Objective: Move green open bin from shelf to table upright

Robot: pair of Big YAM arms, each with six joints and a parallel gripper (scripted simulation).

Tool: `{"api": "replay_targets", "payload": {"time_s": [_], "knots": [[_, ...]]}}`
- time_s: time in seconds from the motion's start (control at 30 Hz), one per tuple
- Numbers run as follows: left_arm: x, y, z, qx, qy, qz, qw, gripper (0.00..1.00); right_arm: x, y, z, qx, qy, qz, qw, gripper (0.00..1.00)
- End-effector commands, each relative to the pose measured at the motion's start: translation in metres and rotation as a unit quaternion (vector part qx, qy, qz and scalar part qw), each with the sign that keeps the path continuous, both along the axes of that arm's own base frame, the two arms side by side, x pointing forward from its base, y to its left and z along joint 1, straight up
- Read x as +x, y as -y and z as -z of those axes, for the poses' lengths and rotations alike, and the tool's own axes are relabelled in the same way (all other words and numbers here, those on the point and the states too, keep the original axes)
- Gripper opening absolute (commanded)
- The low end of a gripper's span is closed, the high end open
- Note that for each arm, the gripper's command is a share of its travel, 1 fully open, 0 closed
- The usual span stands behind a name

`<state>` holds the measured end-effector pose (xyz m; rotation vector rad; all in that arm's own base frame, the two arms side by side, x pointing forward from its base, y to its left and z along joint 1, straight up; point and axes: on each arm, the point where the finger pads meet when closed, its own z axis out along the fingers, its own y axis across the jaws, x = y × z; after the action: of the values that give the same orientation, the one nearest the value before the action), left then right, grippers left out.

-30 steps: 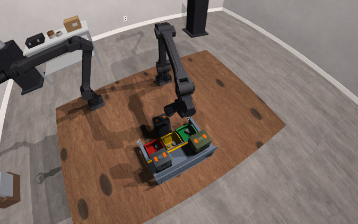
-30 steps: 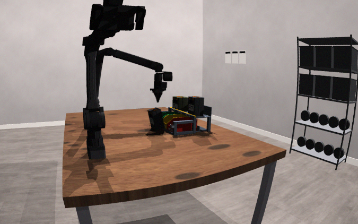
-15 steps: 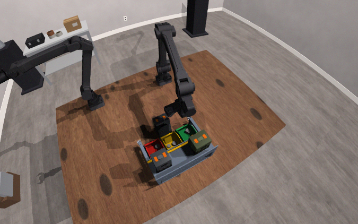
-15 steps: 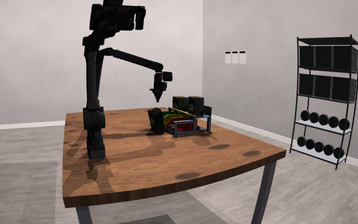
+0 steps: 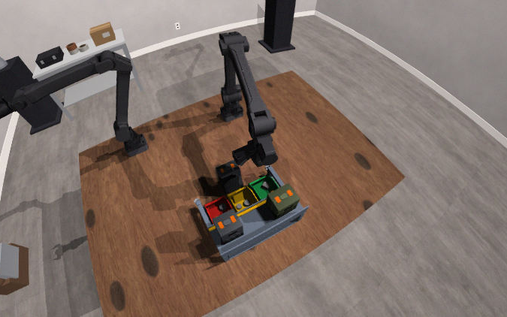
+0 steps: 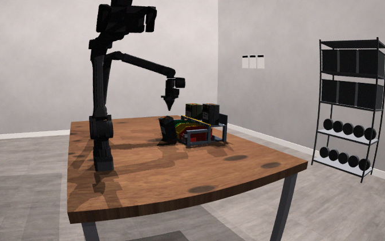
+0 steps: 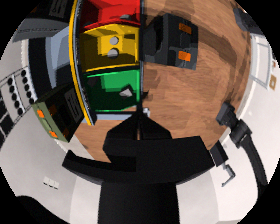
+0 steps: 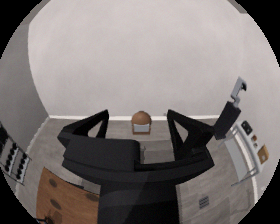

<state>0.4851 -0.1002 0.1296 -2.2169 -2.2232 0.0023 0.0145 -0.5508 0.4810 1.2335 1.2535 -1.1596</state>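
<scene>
The green bin (image 5: 255,188) (image 6: 179,122) (image 7: 103,86) stands in the shelf (image 5: 253,226) (image 7: 121,117) at one end of the row, with a grey part (image 7: 126,92) inside. The yellow bin (image 5: 242,193) (image 7: 91,47) is in the middle and holds round grey parts. The red bin (image 5: 212,208) (image 7: 108,17) is at the other end with a grey part. My left gripper (image 6: 169,109) (image 7: 138,113) is shut and empty, pointing down above the green bin's end of the shelf. My right gripper (image 8: 138,112) is open and empty, held off the table's side, away from the shelf.
A black case (image 5: 229,182) (image 6: 167,130) (image 7: 173,40) stands tilted in front of the bins, close to the yellow one. An olive case (image 5: 283,200) (image 6: 193,110) (image 7: 56,120) and a dark grey case (image 5: 227,227) (image 6: 211,113) stand on the shelf's upper deck behind the yellow rail.
</scene>
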Motion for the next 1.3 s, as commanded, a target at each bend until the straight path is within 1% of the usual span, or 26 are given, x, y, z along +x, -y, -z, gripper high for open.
{"api": "replay_targets", "payload": {"time_s": [0.0, 0.97, 1.0, 1.03, 1.17, 1.2, 1.27], "knots": [[0.007, -0.004, 0.001, -0.002, 0.007, 0.0, 1.0, 0.0, -0.006, -0.006, -0.019, -0.026, -0.004, 0.004, 1.0, 1.0], [0.017, -0.002, -0.012, -0.005, 0.022, 0.0, 1.0, 0.0, -0.006, -0.006, -0.019, -0.026, -0.004, 0.004, 1.0, 1.0], [0.016, -0.002, -0.008, -0.004, 0.02, 0.0, 1.0, 0.0, -0.006, -0.006, -0.019, -0.026, -0.004, 0.004, 1.0, 1.0], [0.005, -0.004, 0.01, 0.0, 0.001, 0.0, 1.0, 0.0, -0.006, -0.006, -0.019, -0.026, -0.004, 0.004, 1.0, 1.0], [0.004, -0.004, 0.04, 0.0, 0.001, 0.0, 1.0, 0.0, -0.006, -0.006, -0.019, -0.026, -0.004, 0.004, 1.0, 1.0], [0.003, -0.005, 0.045, 0.0, 0.0, 0.0, 1.0, 0.0, -0.006, -0.006, -0.019, -0.026, -0.004, 0.004, 1.0, 1.0], [0.003, -0.005, 0.048, 0.0, 0.0, 0.0, 1.0, 0.0, -0.006, -0.006, -0.019, -0.026, -0.004, 0.004, 1.0, 1.0]]}}
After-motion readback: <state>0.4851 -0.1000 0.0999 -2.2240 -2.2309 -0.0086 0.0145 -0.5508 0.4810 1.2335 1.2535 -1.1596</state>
